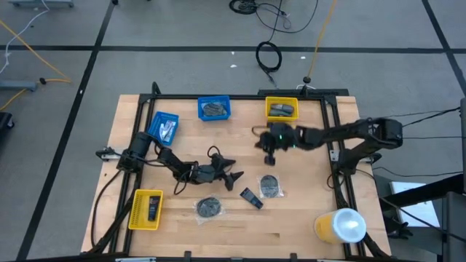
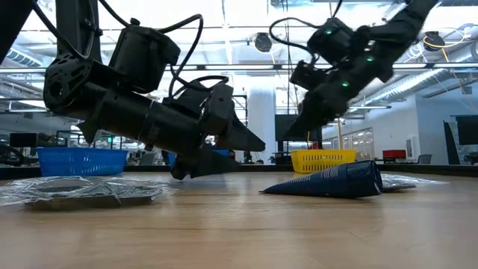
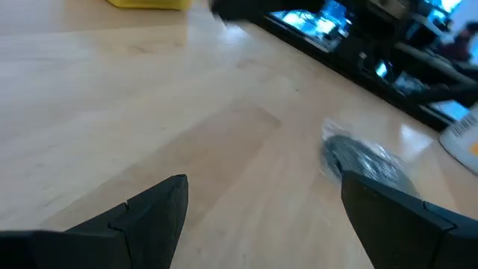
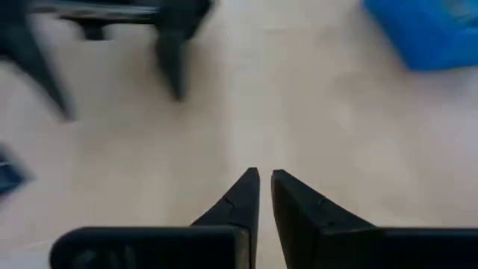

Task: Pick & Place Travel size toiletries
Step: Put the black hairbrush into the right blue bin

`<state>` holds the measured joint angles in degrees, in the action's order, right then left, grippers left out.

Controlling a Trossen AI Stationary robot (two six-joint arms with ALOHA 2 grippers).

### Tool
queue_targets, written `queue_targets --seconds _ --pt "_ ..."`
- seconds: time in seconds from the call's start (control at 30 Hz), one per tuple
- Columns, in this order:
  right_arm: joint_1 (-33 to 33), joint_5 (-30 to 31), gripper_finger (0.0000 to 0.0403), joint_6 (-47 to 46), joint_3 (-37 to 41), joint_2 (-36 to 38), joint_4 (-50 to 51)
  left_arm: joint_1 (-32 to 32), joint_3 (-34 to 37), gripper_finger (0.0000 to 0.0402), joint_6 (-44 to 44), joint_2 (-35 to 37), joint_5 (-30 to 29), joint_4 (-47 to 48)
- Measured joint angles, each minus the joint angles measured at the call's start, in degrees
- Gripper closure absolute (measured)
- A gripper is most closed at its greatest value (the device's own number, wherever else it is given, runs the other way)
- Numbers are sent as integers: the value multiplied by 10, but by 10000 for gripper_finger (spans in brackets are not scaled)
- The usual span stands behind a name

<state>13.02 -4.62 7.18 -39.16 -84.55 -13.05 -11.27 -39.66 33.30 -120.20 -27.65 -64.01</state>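
Observation:
Two round dark-grey pads in clear wrap (image 1: 271,185) (image 1: 209,207) and a dark oblong piece (image 1: 251,196) lie flat on the wooden table (image 1: 306,218). My left gripper (image 1: 234,169) is low over the table's middle, open, with nothing between its fingers. In the left wrist view (image 3: 261,198) a wrapped pad (image 3: 362,161) lies just beyond one fingertip. My right gripper (image 1: 269,157) hangs above the table, just far of the right-hand pad. Its fingers are shut in the right wrist view (image 4: 264,178) and hold nothing.
Two blue bins (image 1: 164,127) (image 1: 214,108) and a yellow bin (image 1: 282,108) stand along the far side, each with items inside. Another yellow bin (image 1: 145,209) stands near left. A large yellow-and-white cylinder (image 1: 341,224) stands near right. A black frame (image 1: 331,138) borders the table.

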Motion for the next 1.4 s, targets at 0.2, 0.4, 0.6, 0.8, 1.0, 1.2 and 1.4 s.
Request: queue_targets --seconds 0.2,0.4,0.6,0.8,1.0,1.2,1.4 --pt "-84 2 349 -113 71 0 -76 0 0 55 -86 0 102 0" --pt "-134 3 265 -186 163 0 -237 -1 -4 55 -133 0 147 -16" --pt "-142 17 176 -244 239 0 -293 -2 -28 55 -139 0 147 -8" --pt "-151 16 121 -301 275 1 -301 -18 -76 55 -167 0 147 70" --pt "-173 27 120 -279 286 1 -301 -38 -136 55 -207 0 147 136" --pt "-202 30 162 -233 286 1 -296 -40 -174 55 -197 0 119 149" --pt "-232 27 206 -236 286 1 -292 -23 -182 55 -133 0 41 155"
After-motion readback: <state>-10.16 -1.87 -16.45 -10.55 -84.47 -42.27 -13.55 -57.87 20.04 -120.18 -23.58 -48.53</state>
